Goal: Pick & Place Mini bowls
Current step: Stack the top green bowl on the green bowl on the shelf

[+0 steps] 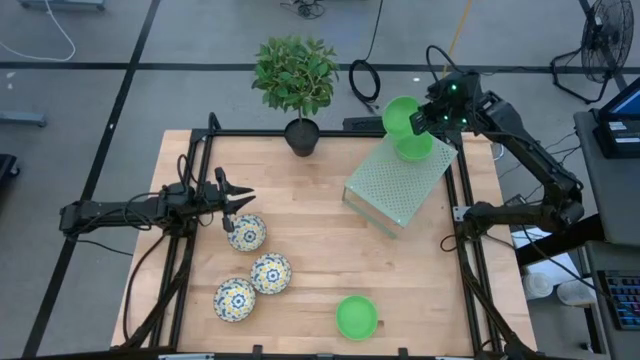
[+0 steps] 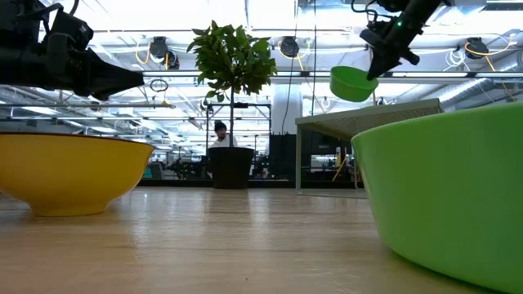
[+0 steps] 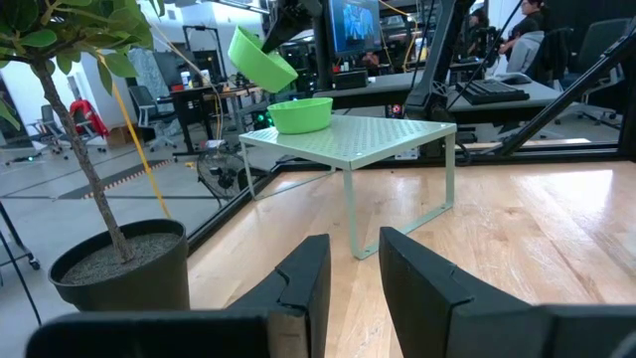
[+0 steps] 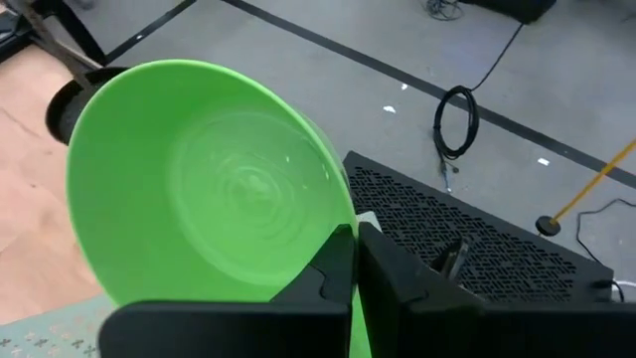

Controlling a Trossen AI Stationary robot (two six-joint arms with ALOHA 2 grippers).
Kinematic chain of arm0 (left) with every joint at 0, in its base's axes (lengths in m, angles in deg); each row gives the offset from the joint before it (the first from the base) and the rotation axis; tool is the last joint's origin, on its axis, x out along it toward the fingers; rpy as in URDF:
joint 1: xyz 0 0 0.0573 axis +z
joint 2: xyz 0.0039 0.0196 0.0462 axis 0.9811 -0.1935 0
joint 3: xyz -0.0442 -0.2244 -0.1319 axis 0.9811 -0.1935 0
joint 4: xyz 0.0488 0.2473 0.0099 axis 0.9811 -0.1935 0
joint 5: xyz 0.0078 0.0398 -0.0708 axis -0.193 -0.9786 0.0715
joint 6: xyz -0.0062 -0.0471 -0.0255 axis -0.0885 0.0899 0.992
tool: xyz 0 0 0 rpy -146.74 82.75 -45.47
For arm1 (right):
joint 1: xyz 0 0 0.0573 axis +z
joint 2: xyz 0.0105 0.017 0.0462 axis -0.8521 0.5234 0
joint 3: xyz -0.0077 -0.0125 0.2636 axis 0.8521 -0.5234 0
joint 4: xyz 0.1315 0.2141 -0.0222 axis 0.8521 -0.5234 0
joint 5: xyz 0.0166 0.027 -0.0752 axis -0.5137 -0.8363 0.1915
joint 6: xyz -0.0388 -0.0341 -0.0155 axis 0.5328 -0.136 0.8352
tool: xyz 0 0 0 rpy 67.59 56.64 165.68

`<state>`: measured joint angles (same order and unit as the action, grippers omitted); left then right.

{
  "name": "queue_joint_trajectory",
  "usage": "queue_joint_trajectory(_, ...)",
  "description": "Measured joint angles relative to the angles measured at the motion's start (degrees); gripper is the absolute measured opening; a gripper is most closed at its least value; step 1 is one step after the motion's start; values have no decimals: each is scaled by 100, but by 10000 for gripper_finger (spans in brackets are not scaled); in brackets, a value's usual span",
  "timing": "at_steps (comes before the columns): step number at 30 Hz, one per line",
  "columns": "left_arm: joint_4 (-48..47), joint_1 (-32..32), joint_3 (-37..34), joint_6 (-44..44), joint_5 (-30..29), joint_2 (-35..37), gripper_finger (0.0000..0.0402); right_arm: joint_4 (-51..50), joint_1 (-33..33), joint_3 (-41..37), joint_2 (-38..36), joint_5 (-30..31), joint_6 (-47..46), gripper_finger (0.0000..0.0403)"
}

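My right gripper (image 1: 425,118) is shut on a plain green mini bowl (image 1: 400,115), held in the air over the far corner of a pale green perforated rack (image 1: 398,185). A second green bowl (image 1: 414,148) stands on the rack's top just below it. A third green bowl (image 1: 357,317) sits on the wooden table near its front edge. Three white patterned bowls (image 1: 246,232) (image 1: 270,272) (image 1: 235,299) rest on the table at front left. My left gripper (image 1: 236,196) waits open and level, just beyond the nearest patterned bowl, touching nothing. My right gripper pinches the green bowl's rim (image 4: 343,221) between its two fingers, one finger inside the bowl and one outside. The fingers slant downward from the table's right side. The bowl is lifted clear and tilted, with its open side turned toward the gripper (image 4: 355,237).
A black pot with a small leafy tree (image 1: 301,135) stands at the table's far edge, left of the rack. A black frame (image 1: 470,250) runs along the table's sides. Bare wood lies between the patterned bowls and the rack.
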<state>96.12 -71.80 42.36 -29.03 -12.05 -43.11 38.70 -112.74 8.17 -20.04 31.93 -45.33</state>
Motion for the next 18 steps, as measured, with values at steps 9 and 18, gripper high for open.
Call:
queue_joint_trajectory(9, 0, 0, 0, 0, -2, 0, 93, -4, -132, 0, 0, 453, -129, 0)
queue_joint_trajectory(18, 0, 0, 0, -2, -1, 0, 93, -6, -166, 0, 0, 438, -292, 0)
